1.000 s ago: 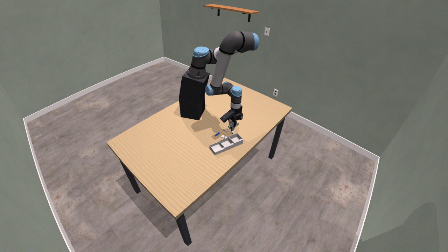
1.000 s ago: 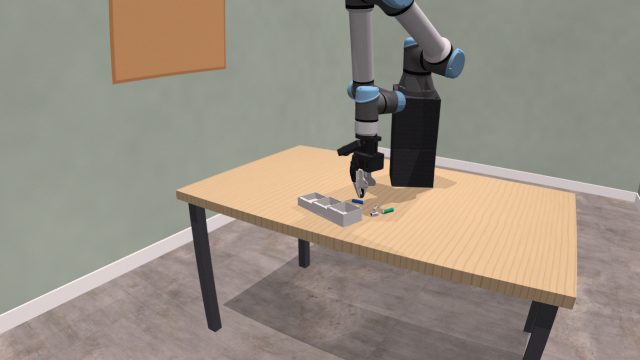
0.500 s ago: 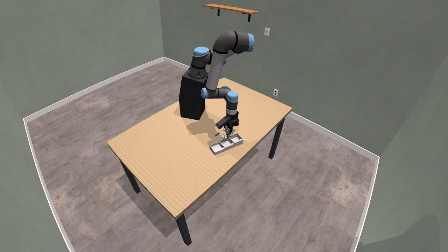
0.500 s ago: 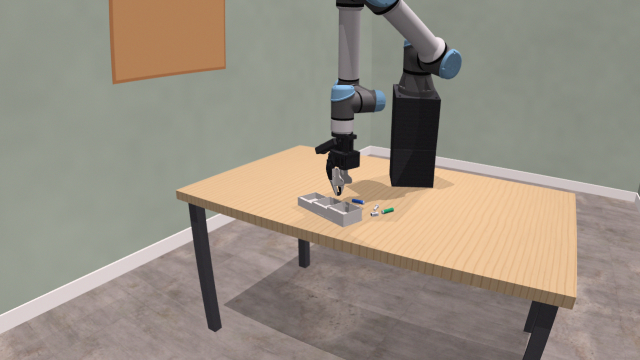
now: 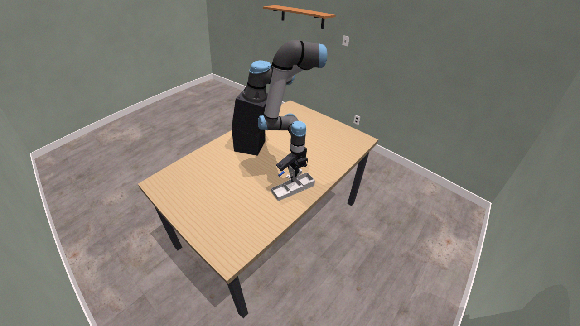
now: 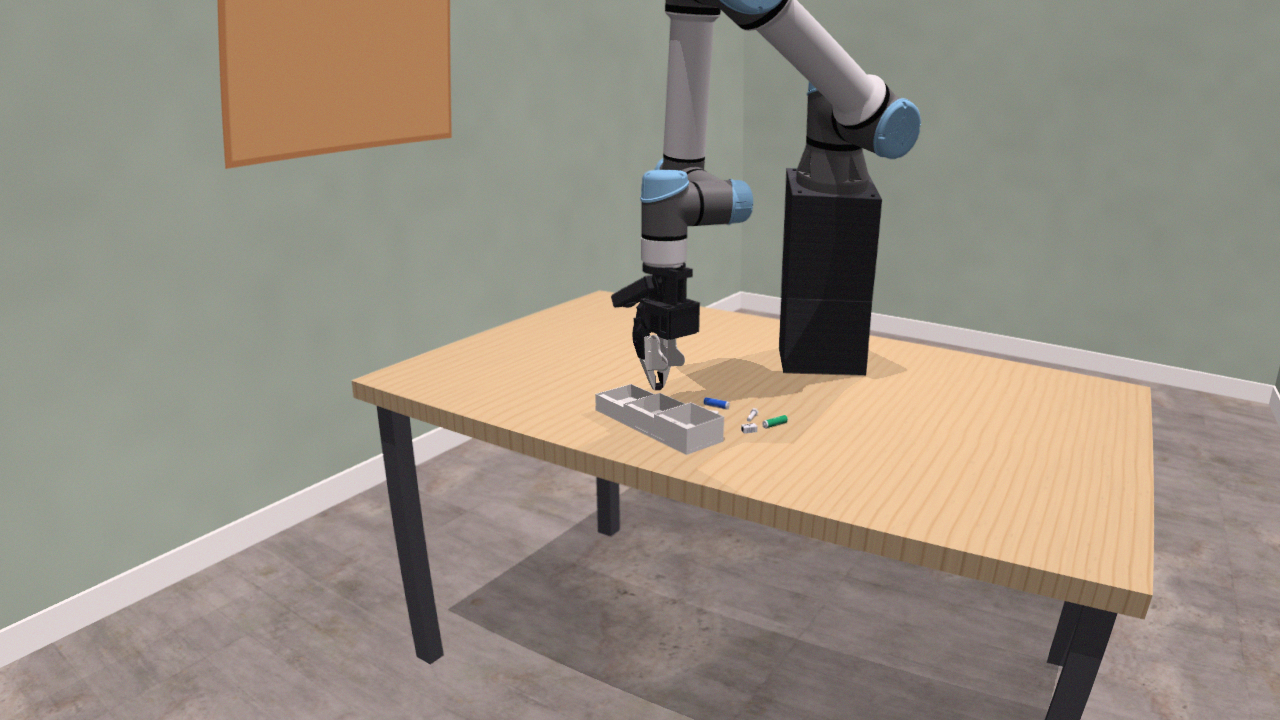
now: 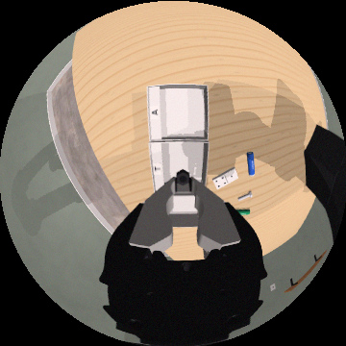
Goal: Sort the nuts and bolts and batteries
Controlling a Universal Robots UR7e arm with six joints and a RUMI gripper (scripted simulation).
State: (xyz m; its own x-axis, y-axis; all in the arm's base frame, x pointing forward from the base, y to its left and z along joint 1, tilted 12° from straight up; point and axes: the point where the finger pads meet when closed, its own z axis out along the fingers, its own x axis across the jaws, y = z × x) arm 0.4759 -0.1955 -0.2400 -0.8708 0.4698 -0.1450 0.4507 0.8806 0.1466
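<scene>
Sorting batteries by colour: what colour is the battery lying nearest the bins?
Blue. The battery shows best in the wrist view, right of the bins.
</scene>
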